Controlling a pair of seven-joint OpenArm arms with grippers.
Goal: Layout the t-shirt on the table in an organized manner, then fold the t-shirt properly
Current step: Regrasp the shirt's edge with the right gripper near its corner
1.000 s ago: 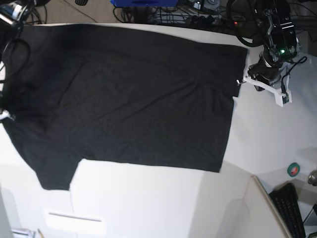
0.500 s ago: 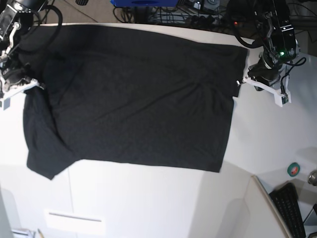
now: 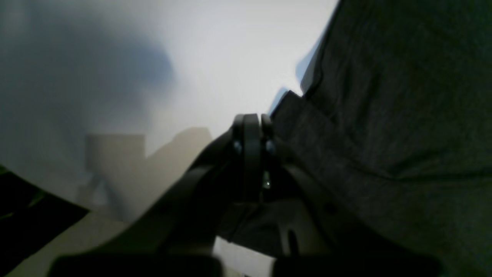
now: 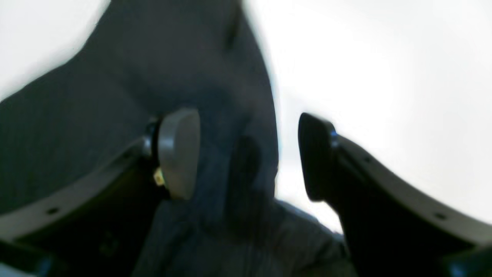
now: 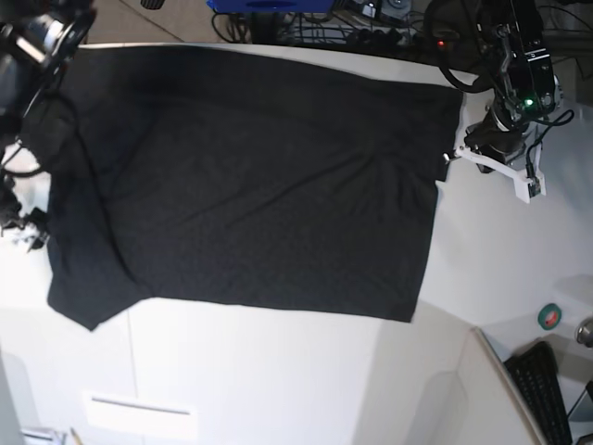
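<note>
Left tool (image 3: 251,119): tips pressed together, holding nothing, hovering near the edge of the t-shirt (image 5: 250,176) at its right side. In base view that tool (image 5: 451,154) sits right at the shirt's right edge, over the tabletop (image 5: 500,241).

Right tool (image 4: 250,154): tips spread wide apart, nothing clamped; black fabric (image 4: 127,96) lies under and between them, contact unclear due to blur. In base view the right tool (image 5: 20,225) is at the far left edge, beside the shirt's left sleeve area, partly cut off.

T-shirt lies spread flat, plain black side up, covering most of the tabletop's far half. Left side rumpled with a fold ridge; creases fan from the right edge.

Around: green tape roll (image 5: 548,317) and keyboard (image 5: 545,389) at near right, cables (image 5: 371,23) along far edge. Well apart from the shirt.
</note>
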